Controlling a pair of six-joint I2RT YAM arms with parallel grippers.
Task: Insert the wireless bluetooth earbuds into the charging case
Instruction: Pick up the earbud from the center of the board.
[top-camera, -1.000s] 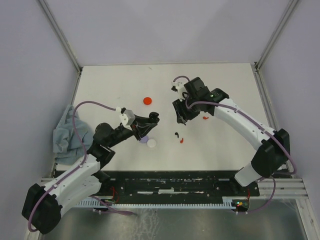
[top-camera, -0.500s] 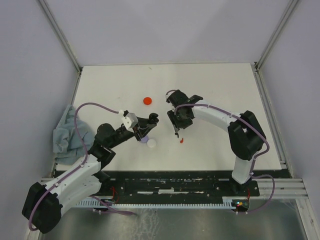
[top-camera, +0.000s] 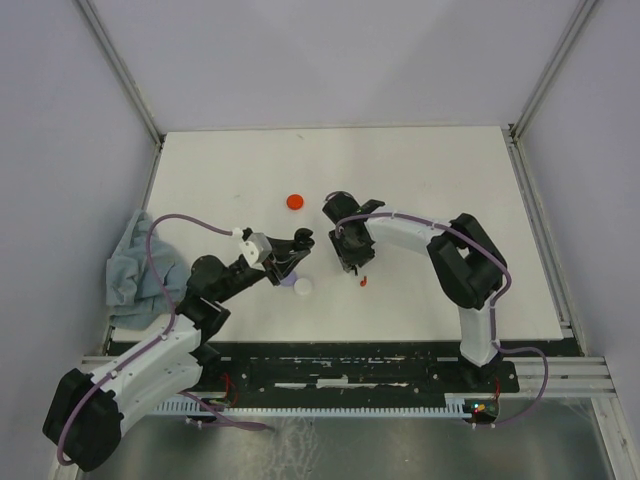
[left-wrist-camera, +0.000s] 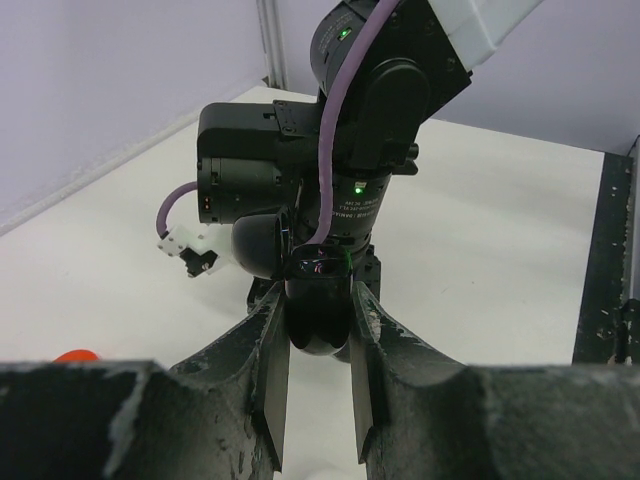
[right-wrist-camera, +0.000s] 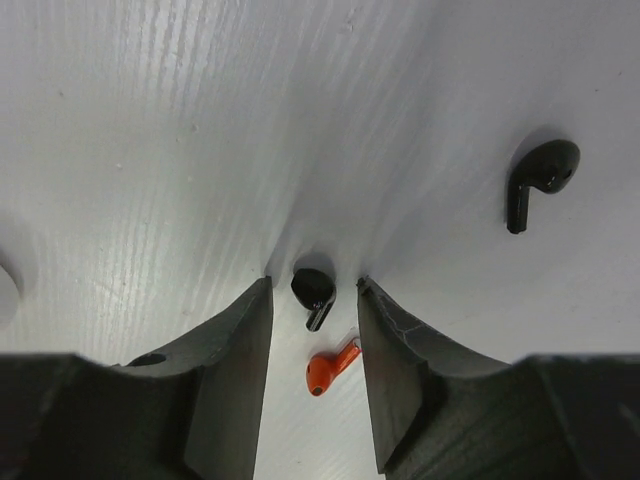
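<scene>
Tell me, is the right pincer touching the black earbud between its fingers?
Apart. The right wrist view shows white table on both sides of the black earbud, between it and the fingers of the right pincer.

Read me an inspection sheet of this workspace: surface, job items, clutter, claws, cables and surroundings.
Surface: white table, faint marks.
Job's things: black earbud straddled by right claw; second black earbud aside; red earbud nearby; black case in left claw.
Clutter: red disc, white disc, grey-blue cloth at the left edge.
Claws: left shut on case; right open.
Cables: purple cable looped along left arm.
Surroundings: plain walls, metal frame.
</scene>
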